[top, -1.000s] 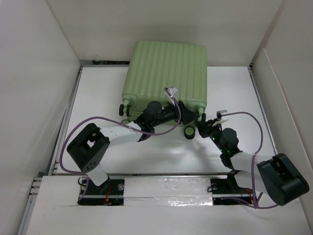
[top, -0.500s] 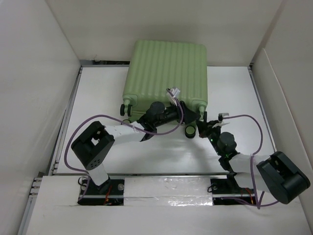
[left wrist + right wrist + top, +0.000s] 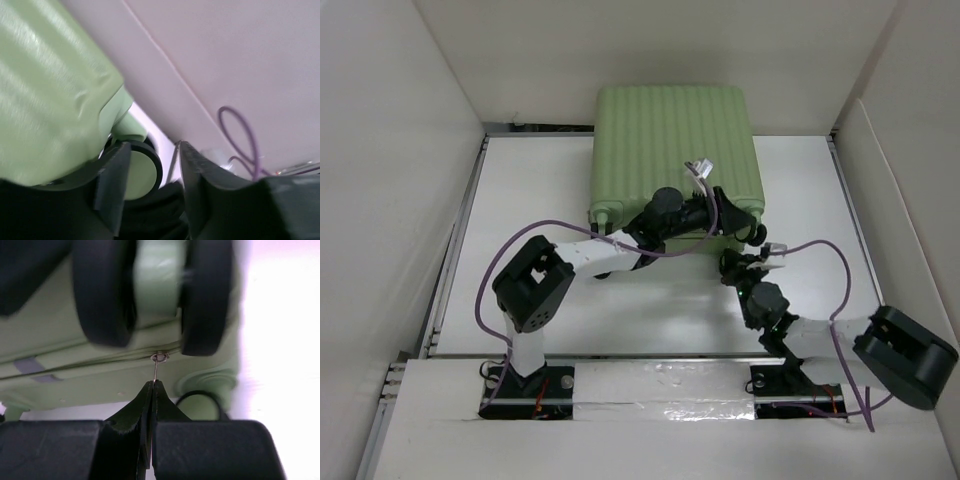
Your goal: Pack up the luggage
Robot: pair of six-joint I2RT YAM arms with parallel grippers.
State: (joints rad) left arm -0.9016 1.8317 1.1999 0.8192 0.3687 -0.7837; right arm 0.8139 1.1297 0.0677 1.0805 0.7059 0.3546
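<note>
Progress first: the luggage (image 3: 665,140) lies shut, ribbed shell up, at 12 o'clock on the table (image 3: 520,200), so any loading appears done and the closing of the zip seems to be the step in hand. How far round the zip has run I cannot tell. The right gripper (image 3: 153,390), at about 5 o'clock off the case's near right corner, has its jaws pressed together on the thin metal zipper pull (image 3: 156,367). The left gripper (image 3: 153,150) reaches over the near edge with its jaws apart, holding nothing, a wheel (image 3: 144,171) just beside one finger. Counted: one case, one zipper pull, two arms, and two purple cables (image 3: 500,270). The right wrist view shows three wheel discs (image 3: 105,295) and the left wrist view one wheel.
</note>
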